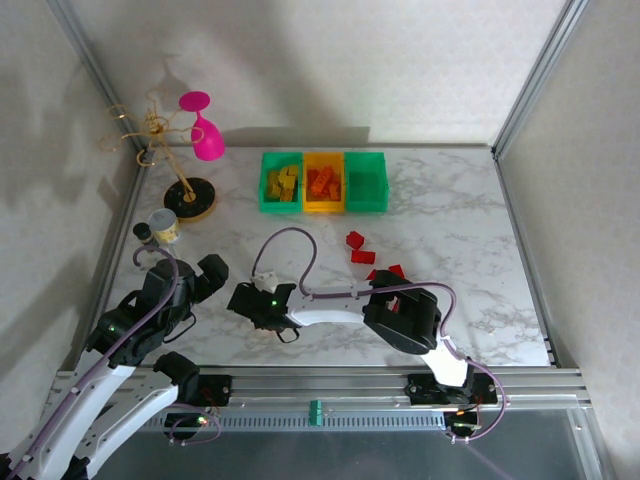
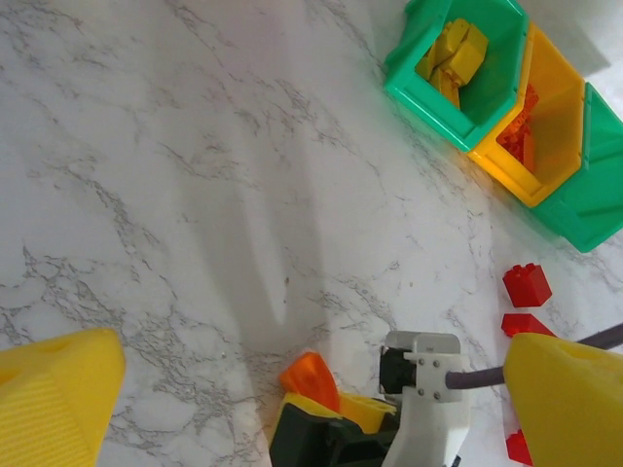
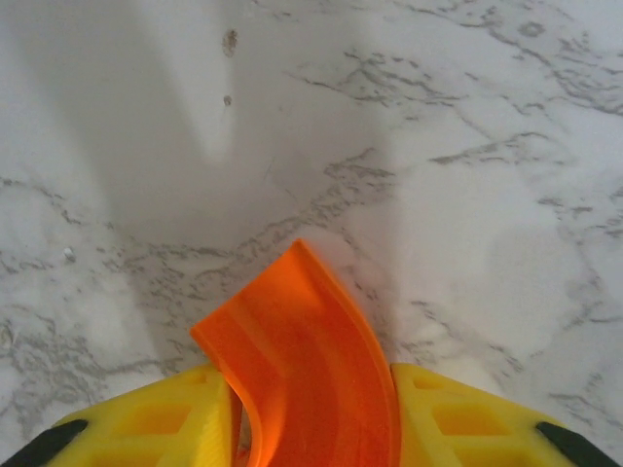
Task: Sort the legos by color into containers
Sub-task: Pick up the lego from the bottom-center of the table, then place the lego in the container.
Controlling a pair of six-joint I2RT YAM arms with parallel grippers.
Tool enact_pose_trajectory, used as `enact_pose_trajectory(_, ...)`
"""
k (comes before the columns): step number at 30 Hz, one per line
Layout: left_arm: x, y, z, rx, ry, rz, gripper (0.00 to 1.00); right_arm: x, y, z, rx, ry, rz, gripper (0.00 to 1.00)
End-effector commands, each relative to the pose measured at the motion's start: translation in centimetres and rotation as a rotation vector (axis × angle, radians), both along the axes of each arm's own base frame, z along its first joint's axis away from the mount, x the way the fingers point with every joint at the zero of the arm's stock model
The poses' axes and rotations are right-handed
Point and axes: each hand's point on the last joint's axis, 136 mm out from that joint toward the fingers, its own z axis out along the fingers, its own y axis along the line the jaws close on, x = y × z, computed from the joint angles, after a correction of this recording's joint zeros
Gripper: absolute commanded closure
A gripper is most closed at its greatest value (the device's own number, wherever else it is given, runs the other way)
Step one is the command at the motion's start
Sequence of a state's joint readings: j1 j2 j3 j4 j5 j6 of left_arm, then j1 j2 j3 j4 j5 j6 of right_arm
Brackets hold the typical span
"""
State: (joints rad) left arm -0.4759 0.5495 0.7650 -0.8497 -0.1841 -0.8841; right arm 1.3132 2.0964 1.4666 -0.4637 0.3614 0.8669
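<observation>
Top external view: the left gripper stands spread wide and empty above the white marbled desk. Just right of it, the right gripper pinches a curved, glossy orange plastic lego by its side edges, close to the desk. The lego looks light, rigid and slippery, and its arched face gives no purchase. Farther back, a yellow-orange plastic bin holds matching pieces.

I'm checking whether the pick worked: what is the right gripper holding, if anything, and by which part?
The right gripper pinches a curved orange lego by one end, and the other end sticks out past its yellow fingers.
</observation>
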Motion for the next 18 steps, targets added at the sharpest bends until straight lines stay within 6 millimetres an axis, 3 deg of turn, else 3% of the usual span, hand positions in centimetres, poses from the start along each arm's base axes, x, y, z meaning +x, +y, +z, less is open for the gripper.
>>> enact_pose_trajectory(1, 0.3, 0.2, 1.0, -0.006, -0.025, 0.016, 0.0, 0.4, -0.1, 3.0, 0.062, -0.02, 0.011, 0.68)
enact_pose_trajectory(7, 1.0, -1.0, 0.8, -0.028, -0.024, -0.03, 0.0, 4.4, -2.4, 6.5, 0.125, -0.089, -0.036, 0.68)
enact_pose_trajectory(18, 3.8, -4.1, 0.8, -0.096, -0.07, -0.111, 0.0, 19.8, -9.7, 12.1, 0.122, -0.337, -0.226, 0.68)
